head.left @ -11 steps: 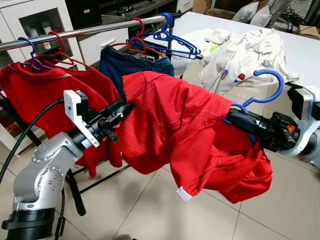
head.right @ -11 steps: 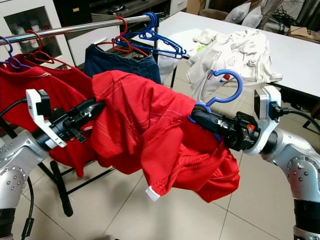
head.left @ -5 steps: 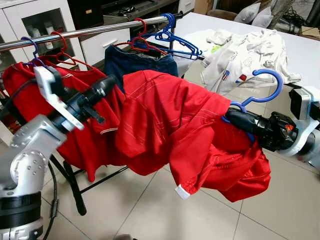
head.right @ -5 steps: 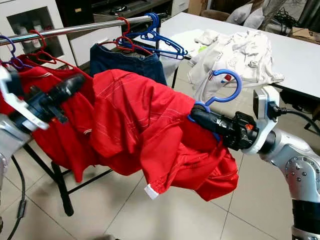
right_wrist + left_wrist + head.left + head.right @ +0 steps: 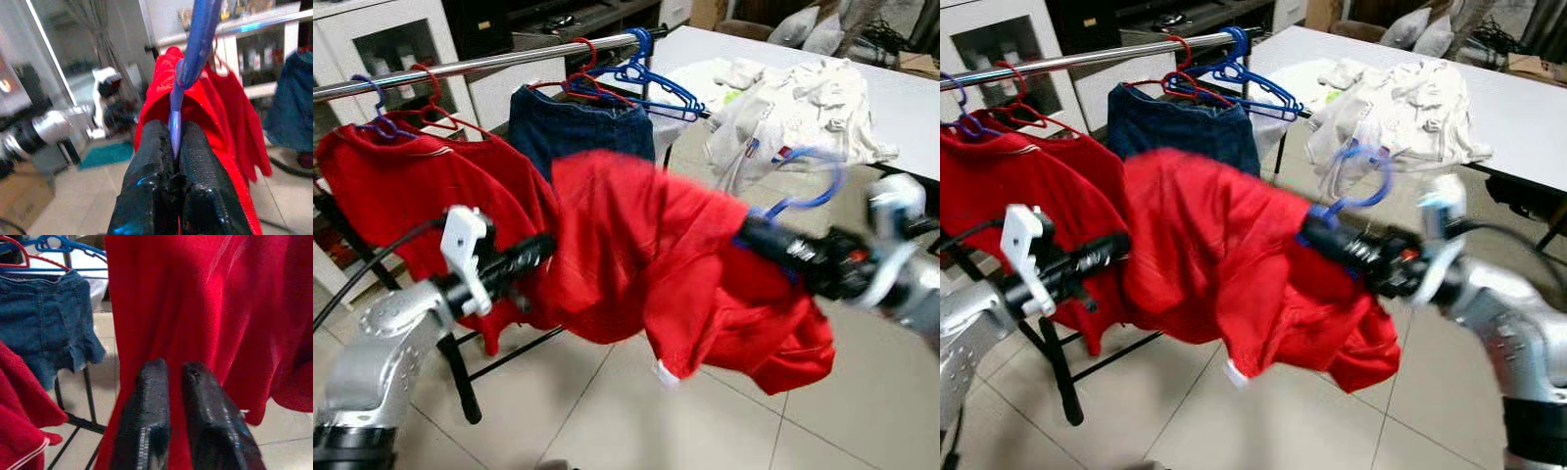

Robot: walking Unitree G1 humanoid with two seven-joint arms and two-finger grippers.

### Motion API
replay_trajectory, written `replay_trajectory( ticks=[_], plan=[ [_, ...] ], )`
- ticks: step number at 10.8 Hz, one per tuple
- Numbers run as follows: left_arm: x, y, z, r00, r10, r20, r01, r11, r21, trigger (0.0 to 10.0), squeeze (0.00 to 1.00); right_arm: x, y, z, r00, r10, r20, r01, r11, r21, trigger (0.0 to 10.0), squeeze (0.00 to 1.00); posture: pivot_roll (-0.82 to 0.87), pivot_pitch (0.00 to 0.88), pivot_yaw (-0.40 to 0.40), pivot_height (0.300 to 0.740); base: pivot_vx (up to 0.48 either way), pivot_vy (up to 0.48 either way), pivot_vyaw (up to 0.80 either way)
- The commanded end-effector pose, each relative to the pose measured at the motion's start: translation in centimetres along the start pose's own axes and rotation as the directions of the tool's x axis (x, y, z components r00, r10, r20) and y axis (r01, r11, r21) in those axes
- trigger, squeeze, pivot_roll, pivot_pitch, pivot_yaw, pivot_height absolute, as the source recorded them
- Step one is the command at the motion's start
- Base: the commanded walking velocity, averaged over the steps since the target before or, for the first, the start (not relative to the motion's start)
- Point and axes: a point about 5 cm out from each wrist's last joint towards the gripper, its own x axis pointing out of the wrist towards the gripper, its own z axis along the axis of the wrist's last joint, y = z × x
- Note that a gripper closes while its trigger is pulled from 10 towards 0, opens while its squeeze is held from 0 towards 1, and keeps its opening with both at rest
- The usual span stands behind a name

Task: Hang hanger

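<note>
The blue hanger, carrying a red shirt, is being held in mid-air before the metal clothes rail, hook rising up and away from the robot; the right gripper is clamping both fingers on its neck. The left gripper, fingers nearly together and holding nothing, is pointing at the shirt's cloth. Red garments and denim shorts are hanging over tiled floor; white clothes are lying on a table.

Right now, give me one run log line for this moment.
right gripper: shut on blue plastic hanger | red shirt: draped on it | left gripper: beside shirt | steel rail: not reached
</note>
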Motion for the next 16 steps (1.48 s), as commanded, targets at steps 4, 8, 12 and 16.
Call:
replay_trajectory(
  ticks=[4, 8, 12, 16],
  plan=[
    [0.1, -1.3, -0.6, 0.997, -0.04, -0.062, 0.042, 0.998, 0.036, 10.0, 1.0, 2.1, -2.4, -1.0, 0.95, -0.294, -0.105, 0.274, 0.946, -0.17, 10.0, 0.0, 0.06, 0.047, -0.036, 0.74, 0.0, 0.0, 0.0],
    [1.2, -2.3, 1.0, 0.997, -0.062, -0.046, 0.063, 0.998, 0.008, 10.0, 1.0, 3.5, -4.0, -1.5, 0.908, -0.412, -0.072, 0.418, 0.903, 0.098, 10.0, 0.0, 0.05, 0.099, -0.032, 0.74, 0.0, 0.0, 0.0],
    [2.3, -2.0, 1.9, 0.997, -0.052, -0.049, 0.055, 0.996, 0.073, 10.0, 1.0, 3.0, -3.7, -1.0, 0.933, -0.345, -0.105, 0.35, 0.936, 0.035, 10.0, 0.0, 0.04, 0.068, -0.036, 0.74, 0.0, 0.0, 0.0],
    [4.3, -3.9, 5.2, 0.984, -0.062, 0.168, 0.037, 0.988, 0.153, 10.0, 1.0, 1.9, -2.9, 1.1, 0.962, -0.272, -0.018, 0.268, 0.956, -0.123, 10.0, 0.0, 0.04, 0.033, -0.036, 0.74, 0.0, 0.0, 0.0]
  ],
)
